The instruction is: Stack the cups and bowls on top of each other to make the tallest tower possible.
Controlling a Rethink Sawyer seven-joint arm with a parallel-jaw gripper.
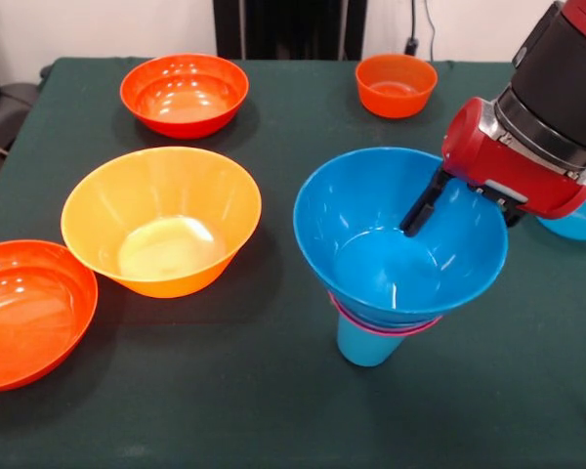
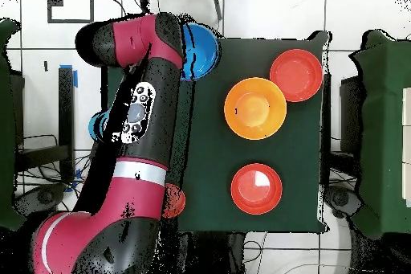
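Observation:
The tower stands right of centre in the front view: a light blue cup (image 1: 364, 344) at the bottom, a pink bowl's rim (image 1: 383, 327) above it, and a large blue bowl (image 1: 371, 259) on top. My gripper (image 1: 422, 209) reaches down at the large blue bowl's right rim, with its tip inside the bowl. In the overhead view the arm (image 2: 136, 126) hides the gripper and only part of the blue bowl (image 2: 202, 50) shows. The purple cup is out of view.
A large yellow-orange bowl (image 1: 161, 220) (image 2: 255, 108) sits left of the tower. Red-orange bowls sit at the back left (image 1: 184, 93) (image 2: 256, 188) and front left (image 1: 24, 308) (image 2: 296, 75). A small orange bowl (image 1: 396, 84) is at the back, and a blue bowl (image 1: 578, 223) is at the right edge.

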